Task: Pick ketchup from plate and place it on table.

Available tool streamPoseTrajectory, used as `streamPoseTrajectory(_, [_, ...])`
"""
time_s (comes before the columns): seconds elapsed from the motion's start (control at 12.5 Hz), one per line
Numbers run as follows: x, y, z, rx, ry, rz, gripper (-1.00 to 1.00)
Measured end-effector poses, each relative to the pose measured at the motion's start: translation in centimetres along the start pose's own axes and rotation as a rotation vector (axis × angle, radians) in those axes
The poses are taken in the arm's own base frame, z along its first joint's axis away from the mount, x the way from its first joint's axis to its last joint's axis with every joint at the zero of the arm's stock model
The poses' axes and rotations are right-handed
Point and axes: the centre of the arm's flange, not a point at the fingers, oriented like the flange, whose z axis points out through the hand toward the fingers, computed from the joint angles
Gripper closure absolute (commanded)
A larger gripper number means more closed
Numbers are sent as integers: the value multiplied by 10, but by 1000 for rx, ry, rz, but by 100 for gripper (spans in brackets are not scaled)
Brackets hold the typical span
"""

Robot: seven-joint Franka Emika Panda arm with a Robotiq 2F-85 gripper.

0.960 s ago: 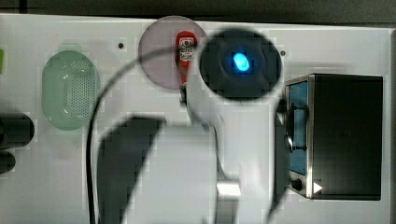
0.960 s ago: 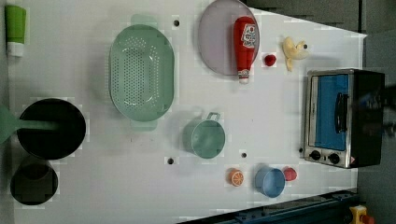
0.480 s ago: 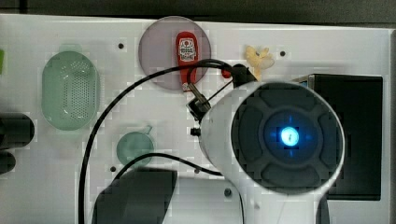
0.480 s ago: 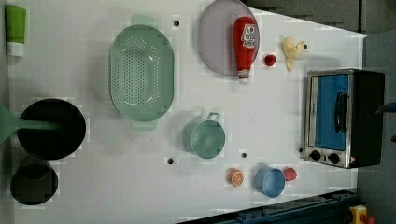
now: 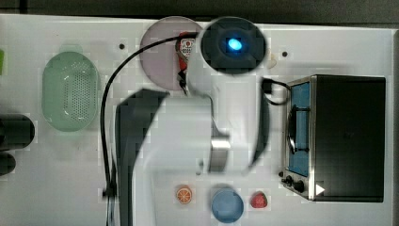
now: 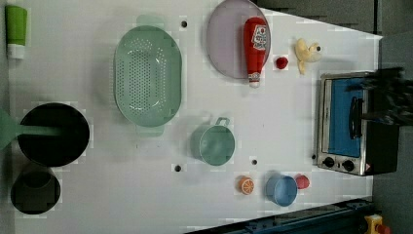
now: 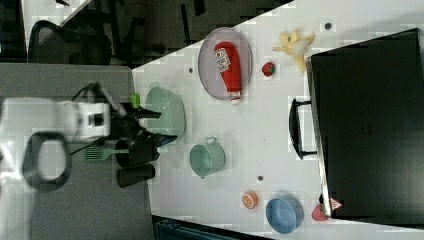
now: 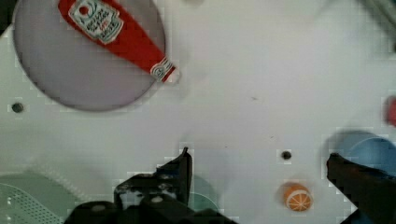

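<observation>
I have the end effector (image 8: 257,163) spread wide, its two dark fingers (image 8: 180,170) well apart and gripping nothing, hanging above the white surface (image 8: 243,84).

Ahead of it, well clear of the fingers, the ketchup bottle (image 8: 116,35) lies on its side on the pale mauve plate (image 8: 70,79), body on the plate and capped neck poking over the rim toward the surface. Nothing else sits on that plate. The bottle's white label carries a red mark and some lines of print I can't read from here.

Near one finger lies a small orange slice (image 8: 297,197), and just past it the rim of a blue bowl (image 8: 369,149); I can't see into that bowl. In the left view, the perforated green basket (image 6: 147,75) and the teal handled cup (image 6: 213,143) both look empty, and a black pot (image 6: 53,134) holds a green spatula (image 6: 14,129).
</observation>
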Motion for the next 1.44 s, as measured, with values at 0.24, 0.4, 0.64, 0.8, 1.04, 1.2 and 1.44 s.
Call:
streamPoseTrajectory(0.24, [13,-33,72,-10,-21,-67,-100])
streamPoseTrajectory(0.4, [17,-48,104,-12,-30,-164,-100])
streamPoseTrajectory(0.64, [26,-67,134,8,-28,-363,-100])
streamPoseTrajectory(0.8, [42,-81,153,30,-5,-501,-100])
streamPoseTrajectory(1.04, [62,-94,190,47,3,-628,-100])
streamPoseTrajectory(1.2, [72,-97,220,49,-11,-657,-100])
streamPoseTrajectory(1.44, [88,-111,256,82,28,-670,-100])
